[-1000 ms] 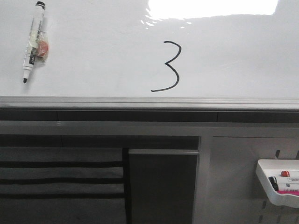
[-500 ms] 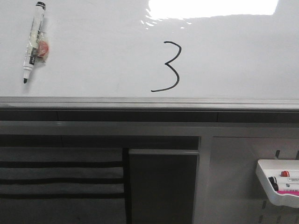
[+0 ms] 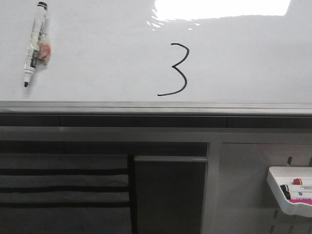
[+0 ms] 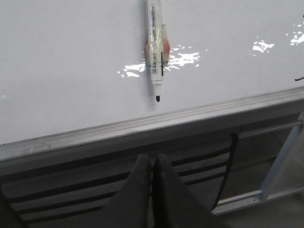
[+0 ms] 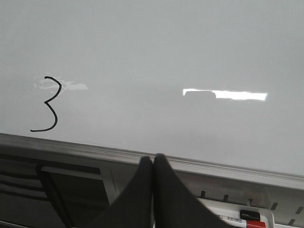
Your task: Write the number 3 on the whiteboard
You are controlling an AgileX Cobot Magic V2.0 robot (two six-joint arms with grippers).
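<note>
The number 3 (image 3: 174, 69) stands complete at mid-whiteboard (image 3: 97, 58), marker (image 3: 34, 43) lying capless far left; both pincers, left (image 4: 152, 164) and right (image 5: 153, 164), closed empty, should stay clear of wet ink.

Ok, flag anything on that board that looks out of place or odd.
One thing: a marker lies uncapped on the whiteboard at its far left, well left of the 3, bare tip toward the grey edge strip, with some clear wrap and a reddish bit around its barrel. The 3 itself looks clean, with no smears.
</note>
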